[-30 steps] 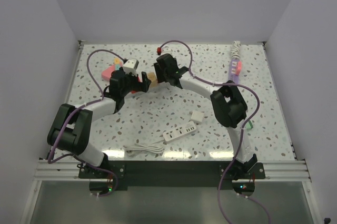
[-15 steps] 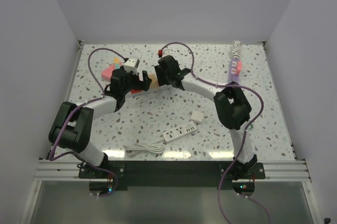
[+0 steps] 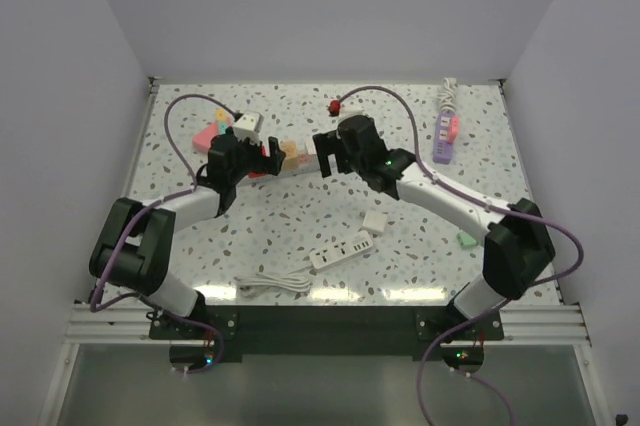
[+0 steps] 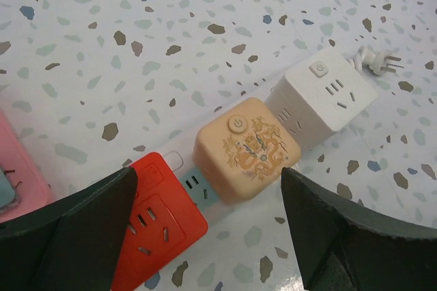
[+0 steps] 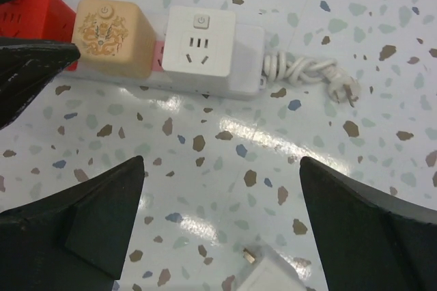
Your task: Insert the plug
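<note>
**A:** What is seen from above?

**B:** The left tool [image 3: 268,153] and the right tool [image 3: 322,153] are pointed at each other over the table [image 3: 330,206]. Both are spread and nothing is grasped. The peach cube plug [image 3: 293,153] is found between the two tools.

**A:** And from the left wrist?

**B:** The left tool's fingers [image 4: 82,229] are held wide apart. Between their tips the peach cube plug is seated on the power strip [image 4: 194,183]. A red cube [image 4: 160,226] is seated near it, by the left finger. A white cube [image 4: 324,103] is seated just beyond its far side. A pronged plug [image 4: 379,64] is seen farther ahead.

**A:** From the right wrist?

**B:** The right tool is released and no object is touched by its fingers [image 5: 89,223]. The peach cube plug and white cube are seen ahead, well clear. A coiled cord [image 5: 300,69] is trailed off to the right. A white adapter [image 5: 270,274] is partly shown at the near edge.
</note>
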{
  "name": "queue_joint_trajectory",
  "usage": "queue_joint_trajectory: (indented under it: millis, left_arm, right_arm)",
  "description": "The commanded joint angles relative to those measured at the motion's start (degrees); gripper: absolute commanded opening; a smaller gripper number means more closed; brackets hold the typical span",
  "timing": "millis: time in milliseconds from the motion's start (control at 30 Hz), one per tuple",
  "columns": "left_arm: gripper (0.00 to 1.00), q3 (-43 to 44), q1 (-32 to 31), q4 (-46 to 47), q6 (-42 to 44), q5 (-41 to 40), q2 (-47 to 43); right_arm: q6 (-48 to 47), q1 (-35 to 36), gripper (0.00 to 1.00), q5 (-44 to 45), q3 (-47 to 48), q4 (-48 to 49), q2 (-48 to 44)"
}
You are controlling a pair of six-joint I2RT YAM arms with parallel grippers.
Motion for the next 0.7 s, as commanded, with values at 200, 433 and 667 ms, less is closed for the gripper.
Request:
queue_joint_trajectory:
  millis: [200, 433, 667]
  left_arm:
    - [0.92, -7.5, -13.8, 8.9, 8.7, -3.1, -15.0]
    - [0.92, -3.2, -29.3, 4.2, 0.7, -6.6, -7.3]
    - [0.92, 4.1, -37.5, 0.3, -5.8, -7.5, 4.5]
  right_arm:
    - [3.9, -14.3, 0.99, -4.5, -20.5, 10.5, -18.7]
    - [7.3, -21.6, 0.99, -4.6, -29.8, 12.8, -27.1]
    - [9.1, -24.5, 0.99, -3.8, -35.1, 14.7, -31.7]
